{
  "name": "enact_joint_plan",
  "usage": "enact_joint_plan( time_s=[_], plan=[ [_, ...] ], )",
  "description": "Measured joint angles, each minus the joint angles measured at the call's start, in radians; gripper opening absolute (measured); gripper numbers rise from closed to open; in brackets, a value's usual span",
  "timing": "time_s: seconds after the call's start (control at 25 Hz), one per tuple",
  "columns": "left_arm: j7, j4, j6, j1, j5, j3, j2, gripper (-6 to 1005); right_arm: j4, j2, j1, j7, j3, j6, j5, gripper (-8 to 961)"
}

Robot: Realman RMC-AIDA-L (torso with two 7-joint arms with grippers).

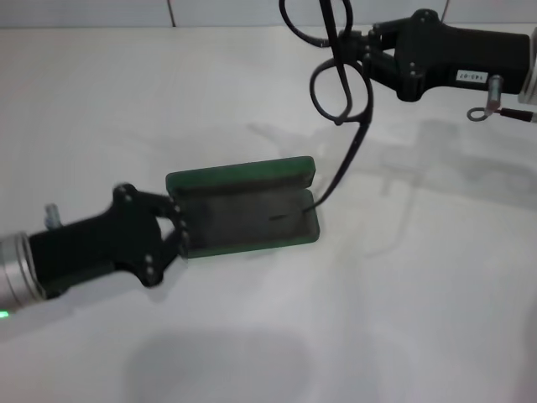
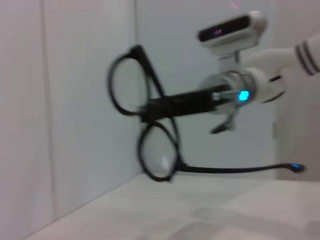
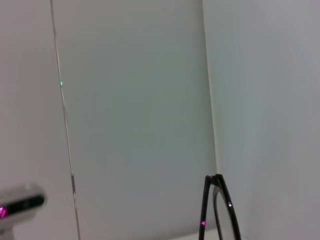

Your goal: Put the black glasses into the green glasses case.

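The green glasses case (image 1: 243, 214) lies open on the white table (image 1: 403, 319), its grey lining up and its lid standing at the back. My left gripper (image 1: 178, 228) is shut in the air above the case's left end. My right gripper (image 1: 357, 52) is shut on the black glasses (image 1: 336, 52) and holds them in the air above and behind the case's right end. One temple arm (image 1: 348, 159) hangs down, and its tip reaches the case's right end. The glasses also show in the left wrist view (image 2: 150, 115), with the right gripper (image 2: 185, 102) on their frame, and partly in the right wrist view (image 3: 220, 210).
Pale walls stand behind the table. The robot's right wrist camera (image 2: 230, 30) shows in the left wrist view. A cable lug (image 1: 480, 112) hangs under the right arm.
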Motion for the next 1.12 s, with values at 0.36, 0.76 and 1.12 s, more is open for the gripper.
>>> enact_joint_plan(
  time_s=[0.36,0.76,1.12],
  plan=[
    [0.021,-0.051,0.073,-0.062,0.008,0.046,-0.043,-2,0.081,0.015,0.016,0.03,-0.01,0.011,0.105,80],
    [0.09,-0.136,0.105,-0.155,-0.01,0.043,-0.047,-2,0.205,0.021,0.026,0.03,-0.01,0.06,0.155,82],
    [0.094,-0.139,0.102,-0.165,-0.034,0.042,-0.048,-2,0.262,0.022,0.028,0.019,-0.011,0.078,0.166,83]
  ],
)
